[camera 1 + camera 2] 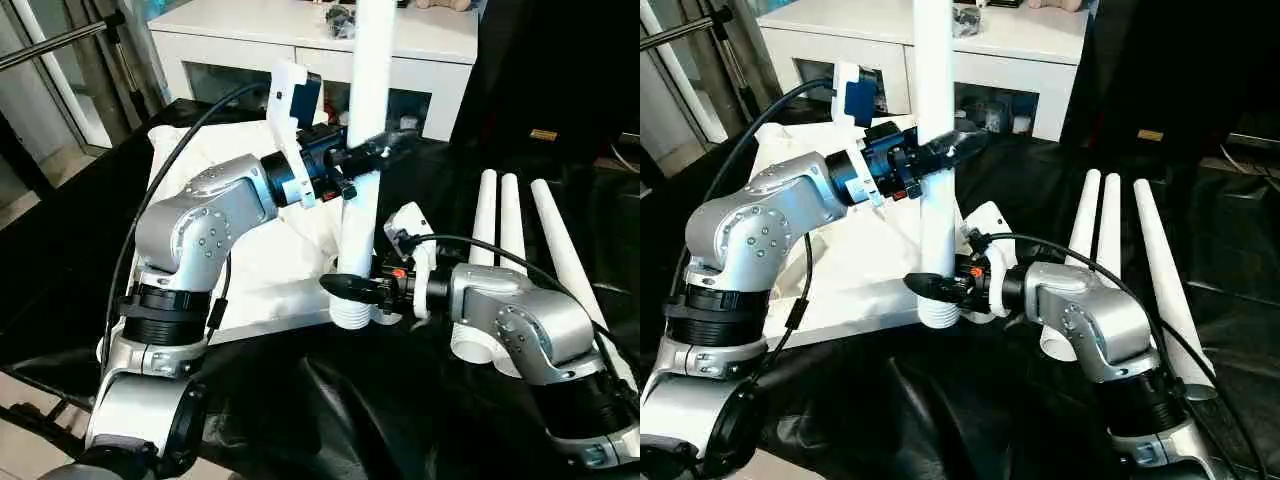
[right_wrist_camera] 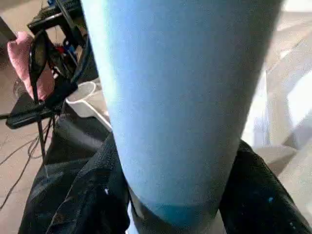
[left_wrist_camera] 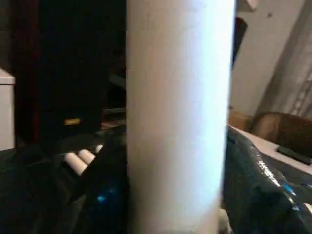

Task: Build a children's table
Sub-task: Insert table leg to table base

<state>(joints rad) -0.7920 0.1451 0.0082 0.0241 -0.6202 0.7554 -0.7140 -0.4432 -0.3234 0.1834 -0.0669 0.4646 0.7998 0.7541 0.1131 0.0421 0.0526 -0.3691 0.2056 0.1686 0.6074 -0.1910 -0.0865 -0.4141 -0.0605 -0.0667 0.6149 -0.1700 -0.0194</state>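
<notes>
White leg (image 1: 368,120), upright at the tabletop (image 1: 260,270) near corner: my left gripper (image 1: 385,150) clamps it high, right gripper (image 1: 350,288) low. Three spare legs (image 1: 512,240) lie right of it.

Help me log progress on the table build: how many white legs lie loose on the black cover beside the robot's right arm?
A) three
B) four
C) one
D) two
A: three loose legs lie side by side on the black cover, while a fourth, upright leg is held by both grippers.
</notes>
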